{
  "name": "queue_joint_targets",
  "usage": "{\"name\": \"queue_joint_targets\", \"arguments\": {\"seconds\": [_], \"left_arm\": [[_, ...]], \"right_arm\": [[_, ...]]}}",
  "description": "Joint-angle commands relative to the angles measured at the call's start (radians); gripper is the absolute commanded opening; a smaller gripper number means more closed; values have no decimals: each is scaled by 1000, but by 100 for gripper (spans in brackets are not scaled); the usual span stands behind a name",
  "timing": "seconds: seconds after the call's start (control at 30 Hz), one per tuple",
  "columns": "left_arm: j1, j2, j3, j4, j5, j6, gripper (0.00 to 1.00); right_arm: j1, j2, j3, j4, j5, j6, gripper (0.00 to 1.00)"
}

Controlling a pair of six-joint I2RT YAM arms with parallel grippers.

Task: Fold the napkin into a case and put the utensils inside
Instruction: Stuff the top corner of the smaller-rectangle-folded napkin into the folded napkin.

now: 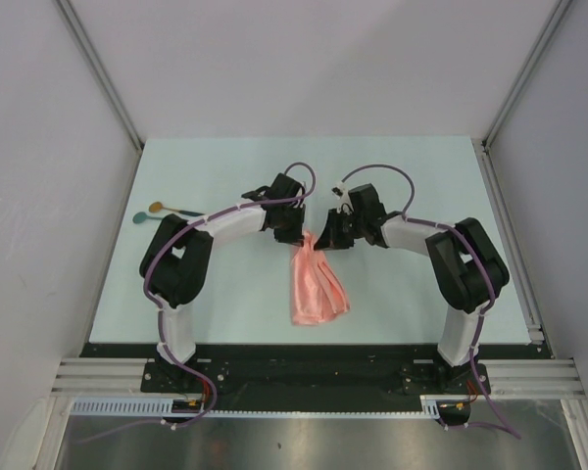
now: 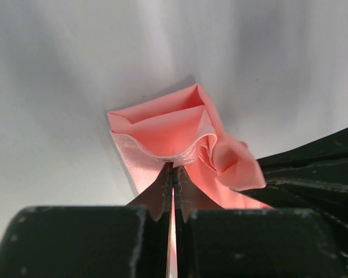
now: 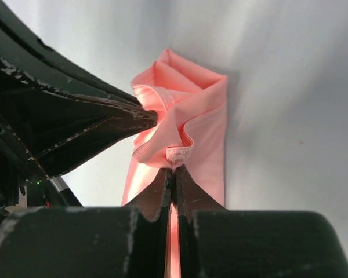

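Note:
The salmon-pink napkin [image 1: 314,286] hangs gathered in loose folds from both grippers at the table's middle, its lower end resting on the table. My left gripper [image 1: 300,235] is shut on the napkin's upper edge [image 2: 168,130]; its jaws meet on the hem [image 2: 174,165]. My right gripper [image 1: 325,238] is shut on the same edge close beside it; the cloth [image 3: 188,110] bunches above its tips [image 3: 174,168]. Two small spoons lie at the far left of the table: one with a golden-brown bowl [image 1: 157,207], one with a teal-green bowl [image 1: 141,218], their handles running right under the left arm.
The pale table [image 1: 225,166] is walled by white panels left, right and behind. A metal rail [image 1: 514,245] runs along its right edge. Both arm bases stand at the near edge.

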Motion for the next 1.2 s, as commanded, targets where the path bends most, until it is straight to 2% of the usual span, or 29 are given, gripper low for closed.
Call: {"name": "queue_joint_targets", "arguments": {"seconds": [0.0,0.2,0.5,0.7,0.87,1.17], "left_arm": [[6,-53,15,27,44,-22,0],[9,-55,4,23,52,-16,0],[9,-47,20,16,72,-22,0],[10,-61,20,15,76,-21,0],[10,-70,14,18,84,-21,0],[10,-114,-38,49,107,-14,0]], "right_arm": [[8,-20,8,28,-7,26,0],[-38,-38,-15,42,-51,6,0],[-3,-25,-3,24,-64,6,0],[51,25,-10,69,-47,109,0],[92,87,-12,77,24,190,0],[77,155,-24,111,90,331,0]]}}
